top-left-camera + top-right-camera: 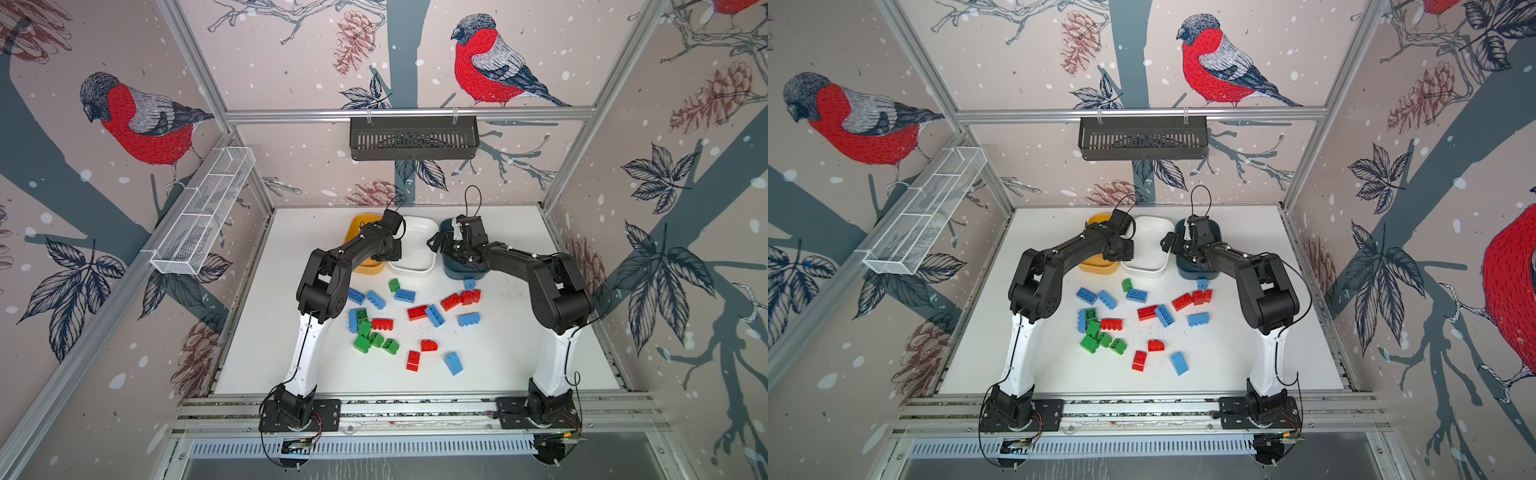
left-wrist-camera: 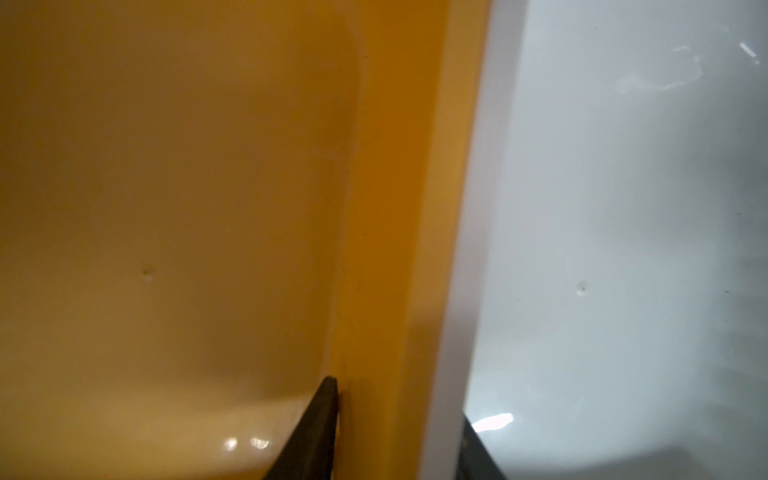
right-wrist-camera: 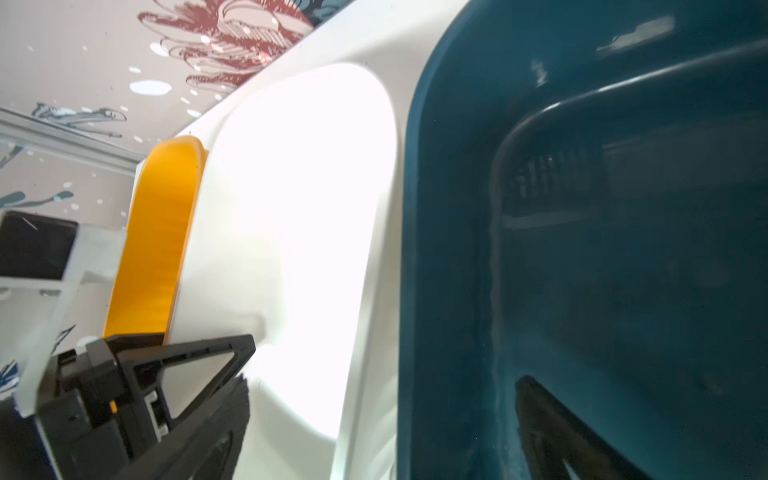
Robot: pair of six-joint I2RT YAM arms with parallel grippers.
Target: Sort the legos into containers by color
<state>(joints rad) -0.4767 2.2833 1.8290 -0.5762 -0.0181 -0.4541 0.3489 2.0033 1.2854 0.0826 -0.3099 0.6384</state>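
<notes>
Left wrist view is nearly all plastic: yellow tub (image 2: 166,208) wall hard against the white tub (image 2: 623,208) rim. Only the tips of the left gripper (image 2: 399,401) show, one finger inside each tub with the walls between them. Pinching or just straddling, can't tell. In both top views the left arm (image 1: 328,270) and right arm (image 1: 552,282) fold inward over the tubs, covering much of them. Now the right gripper (image 3: 386,365): spread wide, holding nothing, one finger over white, one down in the dark teal tub (image 3: 623,291). And the legos (image 1: 417,312), chunky studded bricks in red, blue and green, lie scattered on the white table (image 1: 519,353) in front of the tubs.
</notes>
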